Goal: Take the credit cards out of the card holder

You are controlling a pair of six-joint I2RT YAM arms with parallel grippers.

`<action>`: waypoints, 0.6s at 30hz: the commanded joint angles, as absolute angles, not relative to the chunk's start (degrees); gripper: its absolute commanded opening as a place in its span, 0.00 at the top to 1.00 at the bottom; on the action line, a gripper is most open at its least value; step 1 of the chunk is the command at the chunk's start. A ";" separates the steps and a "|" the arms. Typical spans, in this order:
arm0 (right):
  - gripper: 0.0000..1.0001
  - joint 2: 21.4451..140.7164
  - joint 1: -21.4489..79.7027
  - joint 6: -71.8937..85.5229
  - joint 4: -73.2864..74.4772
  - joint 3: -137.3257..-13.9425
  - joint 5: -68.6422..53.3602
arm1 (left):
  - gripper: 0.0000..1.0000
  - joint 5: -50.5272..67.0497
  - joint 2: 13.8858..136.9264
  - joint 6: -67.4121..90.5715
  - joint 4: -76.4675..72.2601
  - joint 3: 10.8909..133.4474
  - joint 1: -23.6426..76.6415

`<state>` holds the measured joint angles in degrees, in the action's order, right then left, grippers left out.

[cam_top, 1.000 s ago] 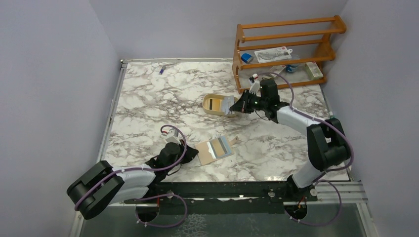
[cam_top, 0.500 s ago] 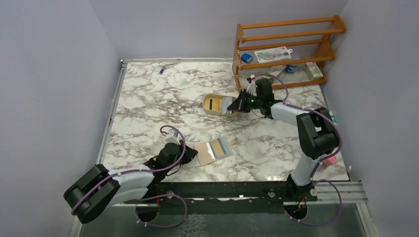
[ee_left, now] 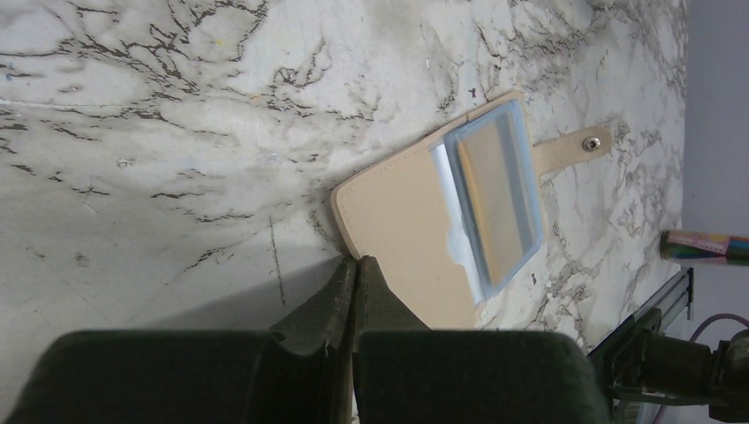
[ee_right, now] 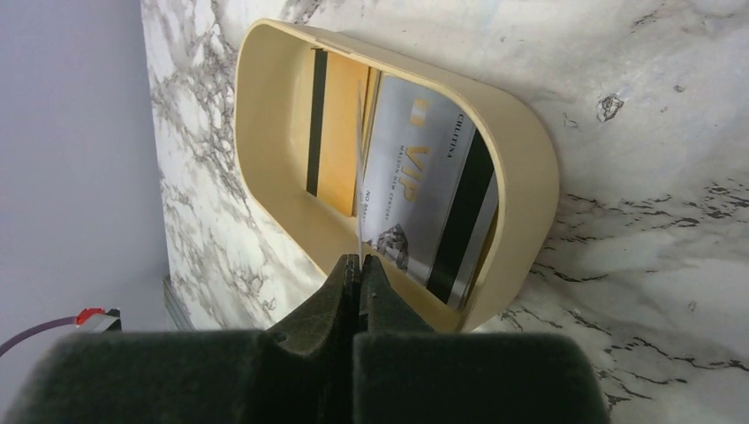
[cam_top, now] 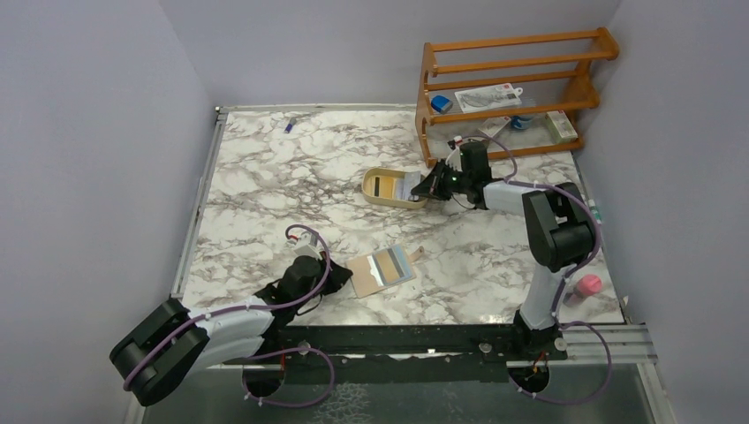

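Observation:
The tan card holder [cam_top: 366, 276] lies open near the table's front, and also shows in the left wrist view [ee_left: 406, 221]. Clear sleeves with light blue edges sit in its slotted side. My left gripper [ee_left: 355, 261] is shut, pinching the holder's near corner; in the top view the gripper [cam_top: 340, 281] is at the holder's left edge. My right gripper [ee_right: 356, 261] is shut on a thin whitish card [ee_right: 359, 168], seen edge-on over the cream oval tray [ee_right: 530, 177]. A silver VIP card [ee_right: 415, 185] and a yellowish dark-striped card [ee_right: 340, 132] lie in the tray [cam_top: 371, 196].
A wooden rack [cam_top: 512, 88] with small items stands at the back right, just behind my right gripper [cam_top: 430, 187]. A pink object [cam_top: 586, 284] sits at the right edge. A small purple item [cam_top: 289, 124] lies at the back left.
My right arm has folded in, and its gripper has shifted slightly towards the tray with the card still held. The left arm and the card holder have hardly moved.

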<state>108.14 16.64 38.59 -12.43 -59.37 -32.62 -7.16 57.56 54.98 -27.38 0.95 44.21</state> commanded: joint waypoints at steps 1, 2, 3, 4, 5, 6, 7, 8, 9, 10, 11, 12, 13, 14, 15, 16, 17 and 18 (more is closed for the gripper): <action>0.99 110.04 16.44 39.19 -14.31 -60.91 -32.96 | 1.00 -8.44 57.26 53.65 -24.81 -0.21 43.77; 0.99 110.35 16.46 39.20 -14.32 -60.99 -33.07 | 1.00 -8.44 57.38 53.62 -24.71 -0.23 43.81; 0.99 110.56 16.39 39.18 -14.33 -61.12 -33.13 | 1.00 -8.51 57.32 53.48 -24.62 -0.21 43.78; 0.99 110.81 16.35 39.13 -14.33 -61.15 -33.18 | 1.00 -8.52 57.38 53.40 -24.56 -0.22 43.77; 0.98 110.98 16.36 39.11 -14.26 -61.36 -33.36 | 1.00 -8.53 57.47 53.37 -24.49 -0.18 43.77; 0.95 111.17 16.35 38.99 -14.04 -61.66 -33.66 | 1.00 -8.53 57.68 53.22 -24.34 -0.23 43.77; 0.91 111.29 16.35 38.82 -13.73 -61.92 -33.97 | 1.00 -8.46 57.74 53.07 -24.20 -0.25 43.79; 0.86 111.27 16.39 38.54 -13.67 -62.14 -34.19 | 1.00 -8.52 57.81 53.04 -24.16 -0.25 43.77; 0.80 111.28 16.35 38.51 -13.38 -62.33 -34.25 | 1.00 -8.49 57.87 53.07 -24.09 -0.21 43.77; 0.77 111.13 16.35 38.33 -13.22 -62.50 -34.23 | 1.00 -8.52 58.00 53.01 -24.01 -0.22 43.77; 0.73 110.94 16.35 38.14 -13.01 -62.73 -34.17 | 1.00 -8.50 58.02 52.98 -24.05 0.83 43.77; 0.69 110.71 16.35 37.87 -12.60 -63.00 -33.98 | 1.00 -8.52 58.01 52.96 -24.00 1.15 43.81; 0.65 110.53 16.36 37.62 -12.18 -63.33 -33.79 | 1.00 -8.53 58.08 52.93 -24.00 1.15 43.82; 0.61 110.27 16.35 37.23 -11.70 -63.74 -33.77 | 1.00 -8.56 58.11 52.90 -23.92 1.25 43.82; 0.60 109.98 16.35 36.98 -11.16 -64.21 -33.63 | 1.00 -8.54 58.16 52.87 -23.91 1.29 43.78; 0.60 109.72 16.35 36.66 -10.54 -64.55 -33.47 | 1.00 -8.53 58.17 52.83 -23.83 1.29 43.77; 0.60 109.29 16.39 36.43 -10.02 -64.88 -33.10 | 1.00 -8.53 58.23 52.84 -23.83 1.30 43.78; 0.60 108.86 16.38 36.13 -9.16 -65.13 -32.48 | 1.00 -8.55 58.16 52.90 -23.78 1.28 43.77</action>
<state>110.48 16.49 38.00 -11.86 -62.94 -32.88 -7.16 57.58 54.35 -27.05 1.17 44.21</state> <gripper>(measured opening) 0.399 0.006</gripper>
